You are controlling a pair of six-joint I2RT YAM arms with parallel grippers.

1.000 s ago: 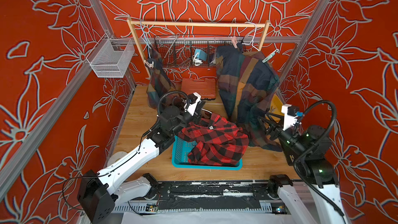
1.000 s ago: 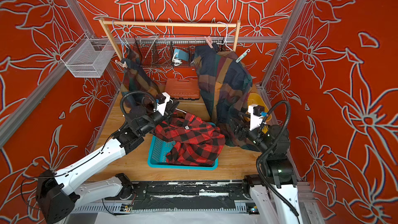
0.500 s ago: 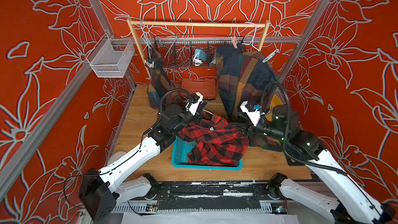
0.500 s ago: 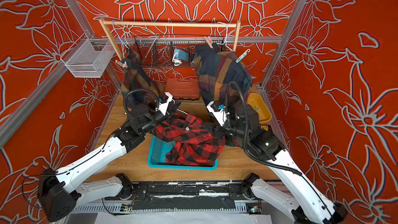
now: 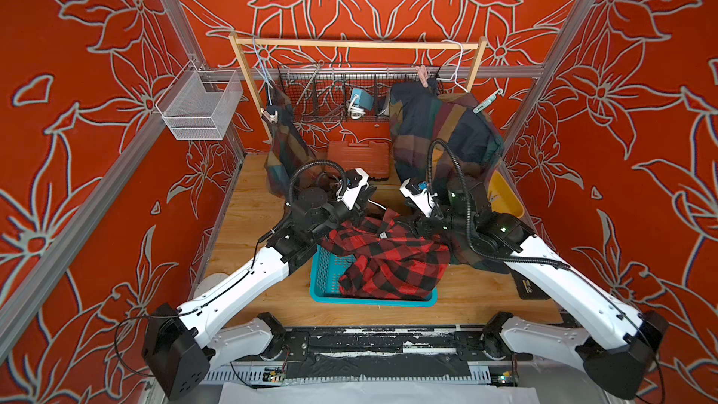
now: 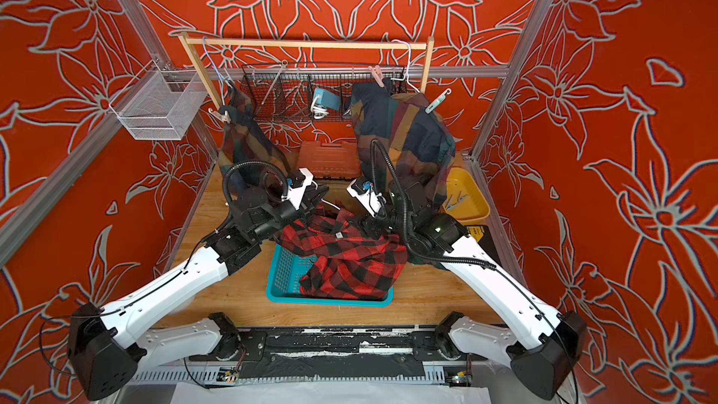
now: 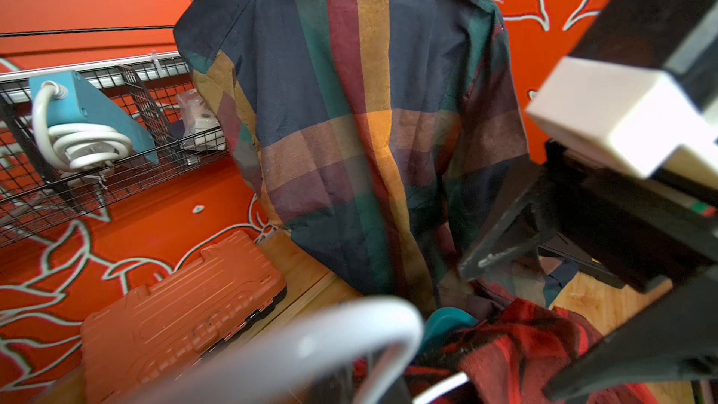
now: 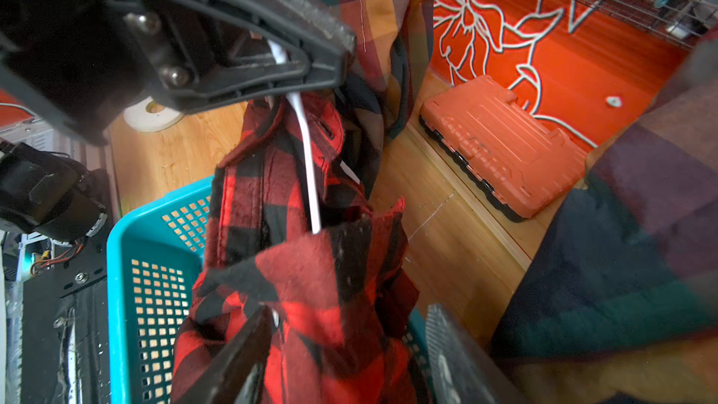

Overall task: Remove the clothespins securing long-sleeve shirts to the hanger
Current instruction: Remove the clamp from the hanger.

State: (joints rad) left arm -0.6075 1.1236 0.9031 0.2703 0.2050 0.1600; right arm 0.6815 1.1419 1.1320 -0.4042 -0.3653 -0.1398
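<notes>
The red-and-black long-sleeve shirt (image 5: 388,262) droops over a teal basket (image 5: 326,270) on a white wire hanger (image 8: 307,157). My left gripper (image 5: 367,204) is shut on that hanger's wire. My right gripper (image 8: 345,347) is open at the shirt's far side, with red fabric between its fingers. No clothespin shows on this shirt. One dark plaid shirt (image 5: 439,130) hangs at the rail's right end, with a pink clothespin (image 5: 422,73) and a mint clothespin (image 5: 485,101) on it. Another dark plaid shirt (image 5: 285,145) hangs at the left end with a pink clothespin (image 5: 272,115).
An orange case (image 5: 357,157) lies on the wooden floor under the rail. A yellow tray (image 6: 466,196) holding loose pegs sits at the right wall. A black wire rack (image 5: 334,95) hangs behind the rail, and a white mesh basket (image 5: 198,104) is on the left wall.
My right arm has swung in from the right side to the red shirt, and its jaws have opened slightly. The left arm has kept its hold on the hanger and barely moved.
</notes>
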